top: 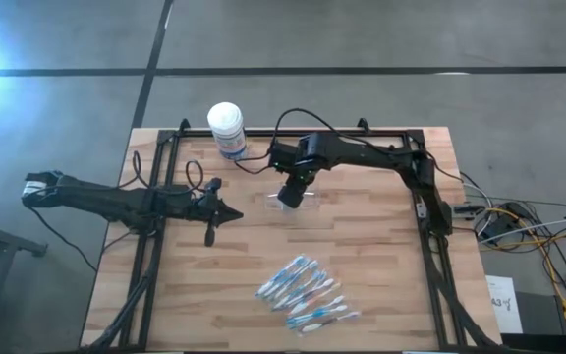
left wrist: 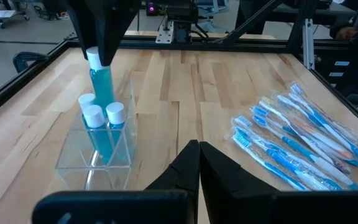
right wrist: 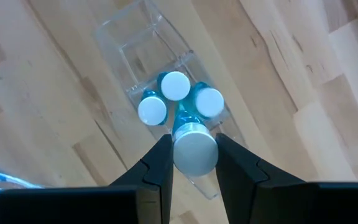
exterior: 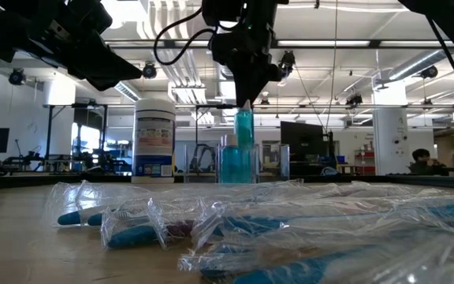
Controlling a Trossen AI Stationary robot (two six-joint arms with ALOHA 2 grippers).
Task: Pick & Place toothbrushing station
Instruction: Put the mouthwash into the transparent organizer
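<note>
Tube (right wrist: pixel 194 149) gripped above cup (right wrist: pixel 145 53)

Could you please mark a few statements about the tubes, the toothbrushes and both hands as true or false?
1. The right hand grips a white-capped blue tube above the clear plastic holder. True.
2. The clear holder is empty. False: three white-capped tubes already stand in it.
3. The wrapped blue-and-white toothbrushes lie in a pile on the wooden table. True.
4. The left hand holds a toothbrush. False: it is shut on nothing, away from the pile.
5. The white-lidded canister lies on its side. False: it stands upright.
</note>
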